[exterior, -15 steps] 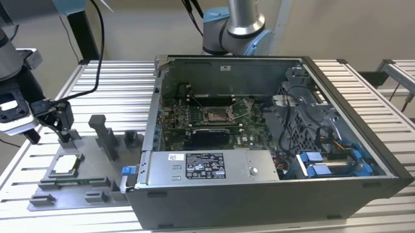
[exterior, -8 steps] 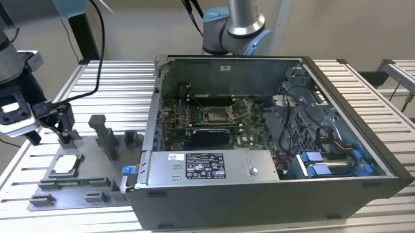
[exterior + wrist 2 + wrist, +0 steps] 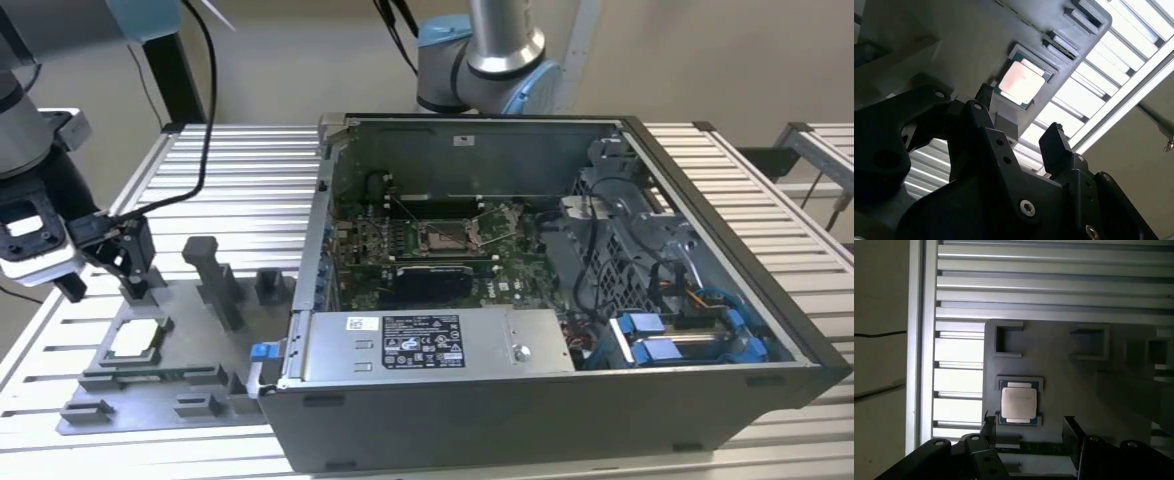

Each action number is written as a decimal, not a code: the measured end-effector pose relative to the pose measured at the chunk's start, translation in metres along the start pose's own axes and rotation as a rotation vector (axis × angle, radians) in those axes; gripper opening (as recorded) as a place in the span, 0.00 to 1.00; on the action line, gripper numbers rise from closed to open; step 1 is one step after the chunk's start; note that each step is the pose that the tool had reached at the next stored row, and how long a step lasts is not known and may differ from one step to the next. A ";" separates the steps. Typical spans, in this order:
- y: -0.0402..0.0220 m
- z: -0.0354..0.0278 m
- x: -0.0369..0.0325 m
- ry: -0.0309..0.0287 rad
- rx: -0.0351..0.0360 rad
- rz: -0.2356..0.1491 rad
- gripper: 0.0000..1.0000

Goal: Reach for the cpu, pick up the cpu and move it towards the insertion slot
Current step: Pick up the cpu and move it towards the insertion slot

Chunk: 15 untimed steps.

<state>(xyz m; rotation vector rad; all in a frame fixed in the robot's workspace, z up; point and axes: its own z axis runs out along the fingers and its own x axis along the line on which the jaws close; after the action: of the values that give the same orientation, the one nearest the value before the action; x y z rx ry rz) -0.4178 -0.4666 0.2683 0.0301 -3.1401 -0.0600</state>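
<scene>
Hovering tool [image 3: 1029, 425], jaws wide apart, empty, above cpu [image 3: 1018, 402]

The cpu [image 3: 138, 338] is a flat square chip with a pale metal top and a thin green edge. It lies level outside the computer case [image 3: 534, 420], beyond the case's wall on the exterior view's left. The insertion slot [image 3: 447, 237], a metal-framed square socket, sits inside the case.

Glare on the cpu [image 3: 1021, 83]; wrist views partly washed out
</scene>
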 end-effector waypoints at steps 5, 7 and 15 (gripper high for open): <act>-0.0001 0.0029 0.0001 0.0000 0.0000 0.000 1.00; -0.0002 0.0039 0.0002 0.0000 0.0000 0.000 1.00; -0.0003 0.0082 0.0008 0.0001 0.0000 0.000 1.00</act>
<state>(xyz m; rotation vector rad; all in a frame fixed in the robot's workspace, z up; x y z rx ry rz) -0.4186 -0.4666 0.2601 0.0301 -3.1401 -0.0600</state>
